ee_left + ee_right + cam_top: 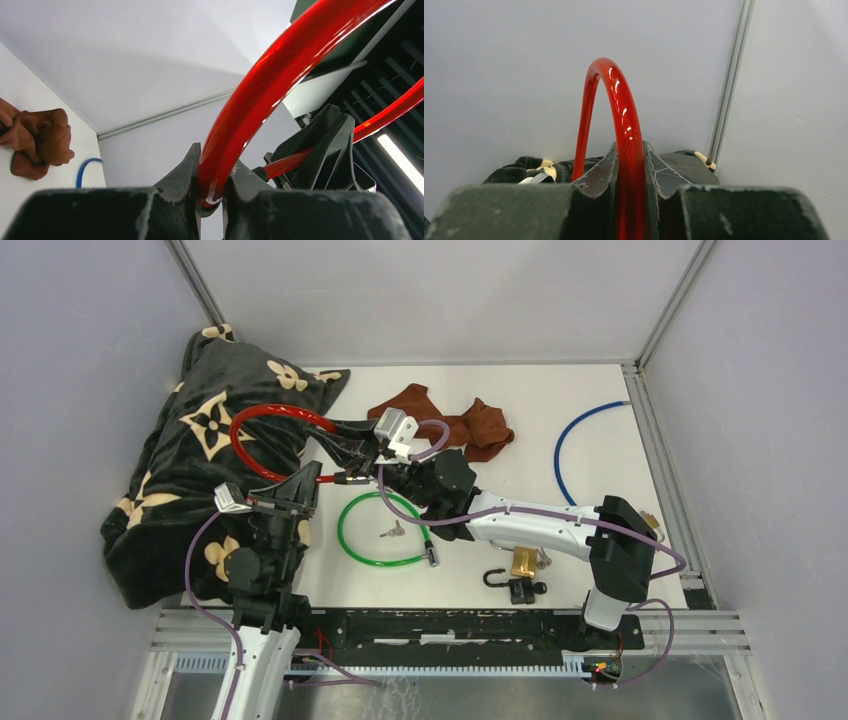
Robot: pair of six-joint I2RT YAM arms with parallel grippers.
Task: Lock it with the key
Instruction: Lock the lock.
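While both grippers pinch the red cable lock [270, 80] at mid-left of the top view, the step in hand looks like bringing its ends together. The left gripper [212, 165] and right gripper [629, 150] each press their fingers onto the cable, close beside one another. To do it well, hold one end steady, line the other up straight, then free one gripper for the key bunch [392, 532]. It lies on the surface [520, 390] inside the green cable lock [340, 530]. No box or tray shows. Whether the dark patterned fabric [190, 470] is a bag, I cannot tell.
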